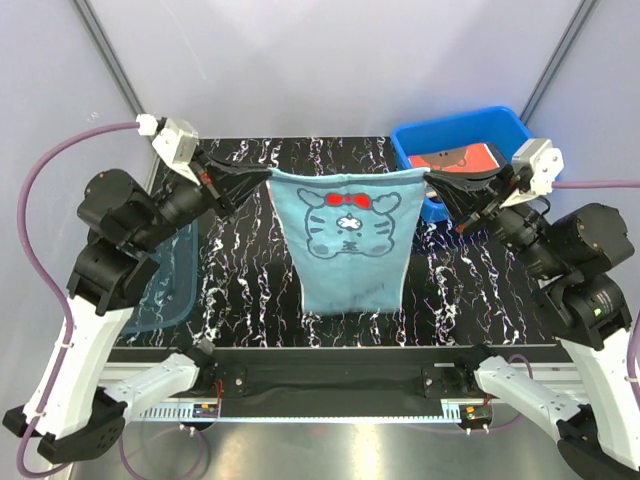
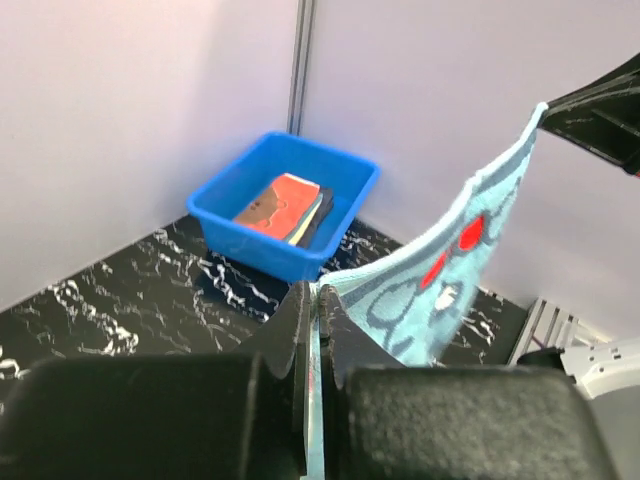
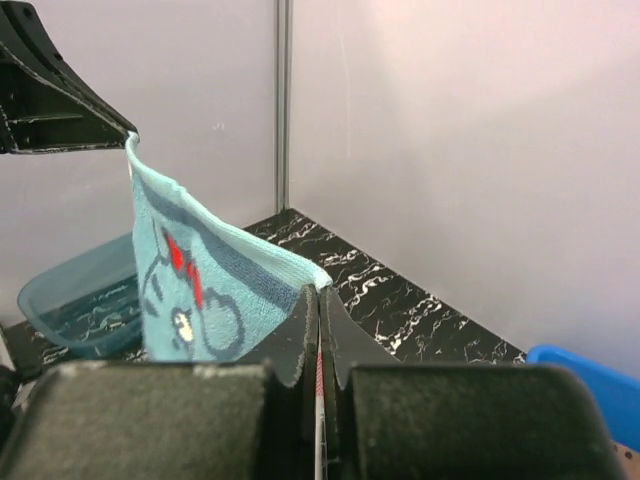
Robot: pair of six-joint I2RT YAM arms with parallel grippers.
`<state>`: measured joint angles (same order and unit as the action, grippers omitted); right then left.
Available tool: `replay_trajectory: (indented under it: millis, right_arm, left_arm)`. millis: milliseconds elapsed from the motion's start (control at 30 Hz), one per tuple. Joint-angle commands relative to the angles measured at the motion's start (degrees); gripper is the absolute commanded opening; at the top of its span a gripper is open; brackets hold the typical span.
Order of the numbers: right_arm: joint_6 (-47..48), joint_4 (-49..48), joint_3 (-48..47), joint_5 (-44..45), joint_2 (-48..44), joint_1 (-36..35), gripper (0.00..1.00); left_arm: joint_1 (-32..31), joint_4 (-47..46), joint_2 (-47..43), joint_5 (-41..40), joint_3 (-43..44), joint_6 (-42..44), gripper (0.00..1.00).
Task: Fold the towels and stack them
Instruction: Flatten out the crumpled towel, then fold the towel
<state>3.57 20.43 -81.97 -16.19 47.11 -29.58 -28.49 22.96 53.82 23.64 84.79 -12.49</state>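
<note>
Top external view: left gripper (image 1: 266,177) and right gripper (image 1: 431,180), each clenched on 1 upper corner of the light teal towel (image 1: 350,262), which hangs spread over the table (image 1: 240,290). Advised: lower with the top edge level and taut, hem first. The towel bears a cat face with a red bow.

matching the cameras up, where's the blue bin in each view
top external: the bin sits upper right.
left wrist: centre left, folded cloths inside.
right wrist: only a blue sliver in the bottom right corner.
shared landmark: the teal towel held up in the middle, seen in all three.
</note>
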Motion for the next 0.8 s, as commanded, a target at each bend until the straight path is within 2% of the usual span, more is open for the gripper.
replay_trajectory:
  millis: [0,167,233,433,467,600,700,767]
  right_arm:
    - [0.45,-2.06,-1.25,3.15,2.98,-0.3,0.0]
    - [6.17,-2.74,-2.75,10.73,13.6,-0.21,0.0]
    - [7.85,-4.51,-2.84,11.26,19.29,1.1,0.0]
    - [8.38,-13.12,-4.42,4.15,37.3,9.26,0.0]
    - [8.55,-14.0,-5.29,3.19,39.87,9.98,0.0]
    - [10.3,-16.82,-9.42,-1.12,51.99,11.57,0.0]
    - [12.06,-18.49,-12.15,-2.62,57.8,11.65,0.0]
    - [12.77,-18.84,-14.17,-2.71,60.45,12.27,0.0]
  left_arm:
    - [-0.16,1.62,5.39,-0.07,4.93,-0.26,0.0]
    - [0.62,8.32,15.33,-9.29,11.35,5.72,0.0]
    - [3.42,8.59,20.67,-9.75,11.8,5.64,0.0]
    - [12.82,-5.01,31.15,-5.19,5.56,5.29,0.0]
    - [13.89,-6.16,35.6,-2.83,5.91,4.07,0.0]
    - [16.45,-7.14,47.4,0.18,12.82,5.02,0.0]
    - [17.32,-6.7,54.69,2.11,16.53,5.28,0.0]
    - [17.59,-8.71,56.3,3.08,17.51,4.59,0.0]
